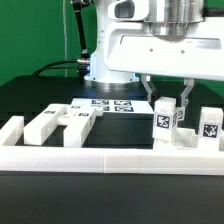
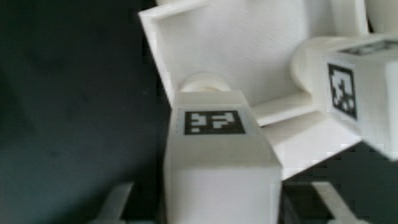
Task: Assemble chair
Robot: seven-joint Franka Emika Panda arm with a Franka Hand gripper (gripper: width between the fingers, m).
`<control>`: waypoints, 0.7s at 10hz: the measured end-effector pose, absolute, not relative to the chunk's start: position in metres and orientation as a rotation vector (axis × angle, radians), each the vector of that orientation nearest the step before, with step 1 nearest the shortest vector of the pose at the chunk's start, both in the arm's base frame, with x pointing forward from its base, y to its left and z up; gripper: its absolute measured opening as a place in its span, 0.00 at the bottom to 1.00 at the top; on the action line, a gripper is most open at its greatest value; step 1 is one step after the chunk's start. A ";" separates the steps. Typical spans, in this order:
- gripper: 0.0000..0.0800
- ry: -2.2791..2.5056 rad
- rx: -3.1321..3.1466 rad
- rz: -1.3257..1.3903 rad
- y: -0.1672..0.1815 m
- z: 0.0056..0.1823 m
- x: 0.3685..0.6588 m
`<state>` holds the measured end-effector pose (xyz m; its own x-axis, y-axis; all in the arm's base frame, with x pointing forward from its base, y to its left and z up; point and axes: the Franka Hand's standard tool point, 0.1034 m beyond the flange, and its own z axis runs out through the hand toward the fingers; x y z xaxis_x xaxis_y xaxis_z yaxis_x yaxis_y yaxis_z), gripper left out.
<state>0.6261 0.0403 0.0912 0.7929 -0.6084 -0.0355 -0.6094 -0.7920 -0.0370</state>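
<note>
Evidently you are early on: your gripper [image 1: 168, 112] is closed on 1 blocky matte-white tagged plastic post [image 1: 163, 128]; another white post already appears joined to the seat piece.

The tabletop [image 1: 115, 135] is black. The marker board [image 1: 110, 103] is white with black-and-white square tags. To the exterior view's right of the marker board, the chair post [image 1: 165, 122] is matte white, and its tag [image 2: 214, 122] is black with white blocks. The chair pieces [image 1: 55, 122] on the marker board's other side and the border rail [image 1: 110, 160] in front of it are white. The backdrop [image 1: 30, 40] behind it is green.
</note>
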 end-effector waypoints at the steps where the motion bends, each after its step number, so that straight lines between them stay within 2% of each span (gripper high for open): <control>1: 0.36 1.124 -2.883 0.026 0.041 0.091 0.627; 7: 0.36 1.787 -2.506 0.018 0.051 0.090 0.629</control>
